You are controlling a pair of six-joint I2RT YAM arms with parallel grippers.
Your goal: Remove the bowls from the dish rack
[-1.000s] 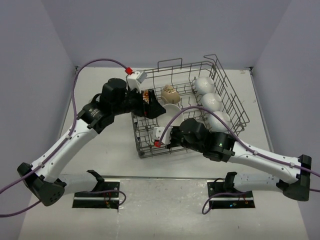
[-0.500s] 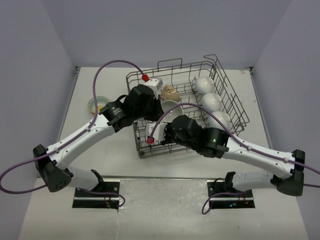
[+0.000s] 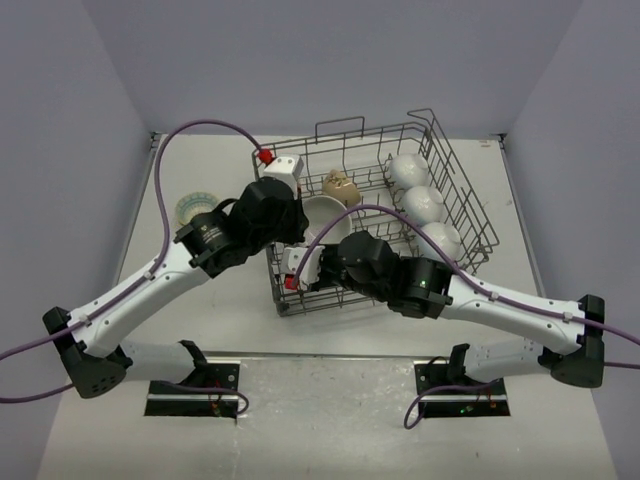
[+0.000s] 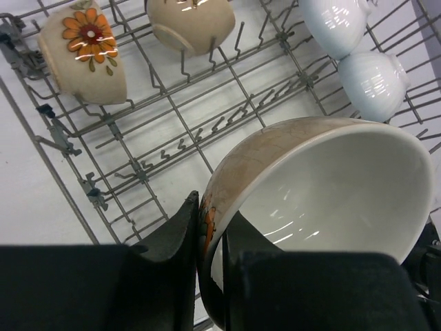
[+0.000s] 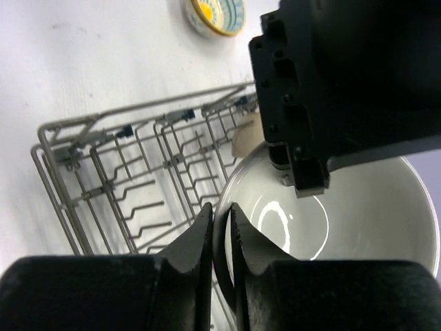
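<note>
Over the 9 o'clock half of the dish rack (image 3: 462,190), the left gripper (image 4: 210,234) is clamped on the rim of a cream, brown-patterned bowl (image 4: 324,186) with a white inside. The right gripper (image 5: 222,234) pinches the same rim from about 6 o'clock. Farther out, a flower-painted bowl (image 4: 86,52) and a tan bowl (image 4: 193,21) sit among the tines toward 12 o'clock, three white bowls (image 3: 420,203) line the 3 o'clock side, and a teal-rimmed bowl (image 3: 197,208) rests on the table (image 3: 210,300) outside the rack at 9 o'clock.
</note>
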